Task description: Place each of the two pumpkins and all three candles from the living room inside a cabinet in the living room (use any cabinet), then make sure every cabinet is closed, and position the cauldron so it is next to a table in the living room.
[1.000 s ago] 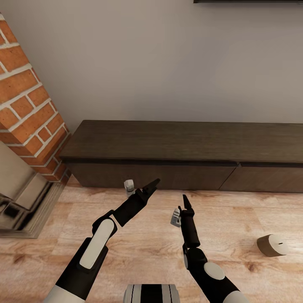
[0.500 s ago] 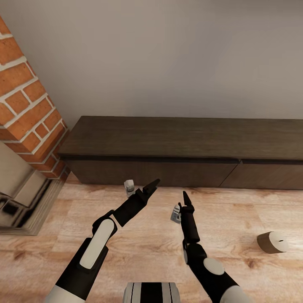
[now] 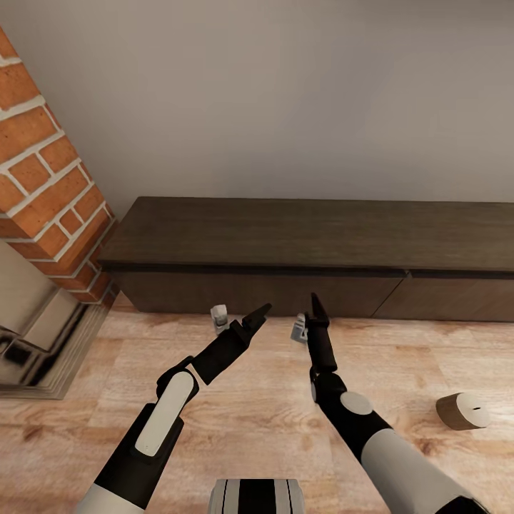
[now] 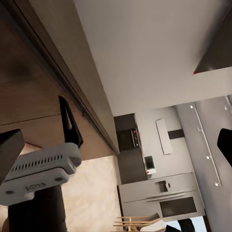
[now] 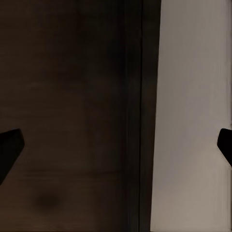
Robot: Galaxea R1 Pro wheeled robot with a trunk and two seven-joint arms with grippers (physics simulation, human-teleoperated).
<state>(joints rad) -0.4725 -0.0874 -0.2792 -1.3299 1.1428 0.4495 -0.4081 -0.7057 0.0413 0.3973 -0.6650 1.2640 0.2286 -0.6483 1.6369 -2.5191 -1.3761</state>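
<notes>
The cabinet (image 3: 314, 243) lies along the wall ahead of me, its long axis running left to right across the head view, its dark flat fronts facing me. Both fronts I can see sit flush, with 1 slanted seam between them toward the right. Its left end stops just beside the brick fireplace column (image 3: 50, 185), whose shiny hearth base (image 3: 36, 343) juts out over the wooden floor (image 3: 250, 421) at my left.

1 candle (image 3: 462, 411) lies tipped on its side on the floor well off to my right, its round wick end facing up and toward me, its short axis pointing roughly at the cabinet. It is well apart from both of my arms.

My right gripper (image 3: 315, 308) reaches straight at the cabinet front, tips near the lower edge of the left drawer face. In the right wrist view its 2 fingertips (image 5: 8, 147) sit at opposite edges of the picture, so they are spread wide, with nothing between them but the dark wood, its seam and the pale grey wall beyond.

My left gripper (image 3: 258, 314) points up and to the right, short of the cabinet front. In the left wrist view its dark finger (image 4: 11, 145) and the opposite one stand far apart, spread and holding nothing; the cabinet top edge (image 4: 72, 82) runs past them.
</notes>
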